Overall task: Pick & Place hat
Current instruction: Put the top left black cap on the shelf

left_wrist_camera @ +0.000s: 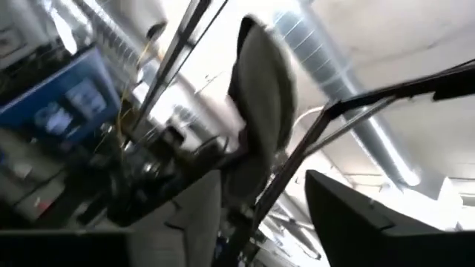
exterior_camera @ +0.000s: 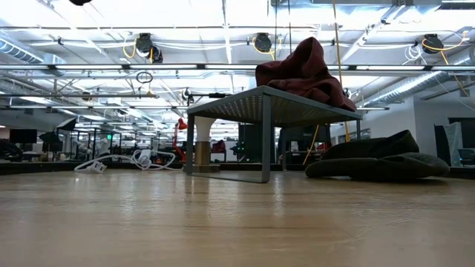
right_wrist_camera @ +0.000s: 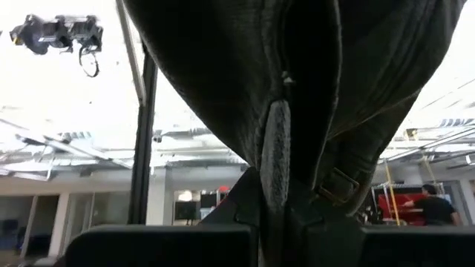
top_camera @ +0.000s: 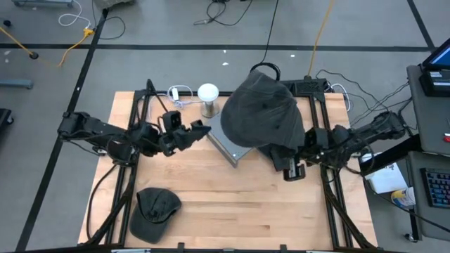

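Desk (top_camera: 232, 204): pale wooden top, black metal framing along its left and right sides. On it stood a grey metal stand (top_camera: 230, 146) near the middle of the far edge, bearing a maroon hat (top_camera: 266, 112). A white-capped cylinder (top_camera: 208, 100) stood by the far edge, just left of the stand. A dark cap (top_camera: 155, 211) lay at the near left corner.
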